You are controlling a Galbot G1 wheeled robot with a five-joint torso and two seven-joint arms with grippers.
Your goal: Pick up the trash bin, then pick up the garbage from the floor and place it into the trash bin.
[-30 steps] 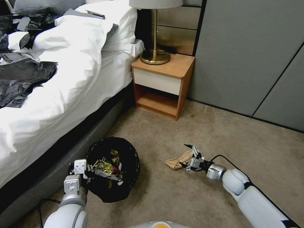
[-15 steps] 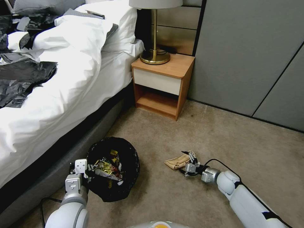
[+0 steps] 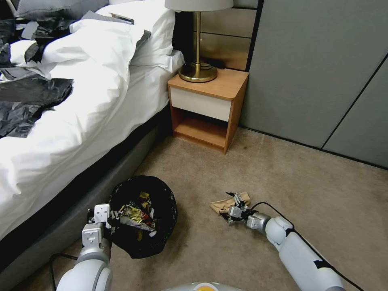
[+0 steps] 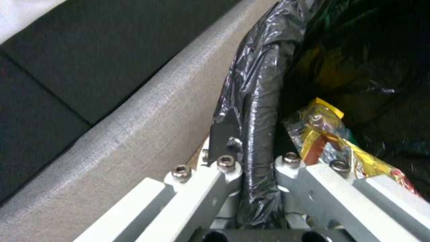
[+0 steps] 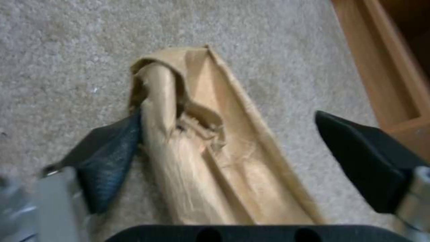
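Left gripper is clamped on the rim of the bin — in the left wrist view its fingers pinch the black liner folded over the rim. The bin hangs tilted just beside the bed base, its mouth showing yellow and patterned wrappers inside.

Right gripper is low at the floor, fingers apart and straddling the brown paper bag. In the right wrist view one pad touches the bag's folded edge; the other pad stands clear of it. The bag lies flat on the carpet, between the bin and the right arm, in front of the nightstand.
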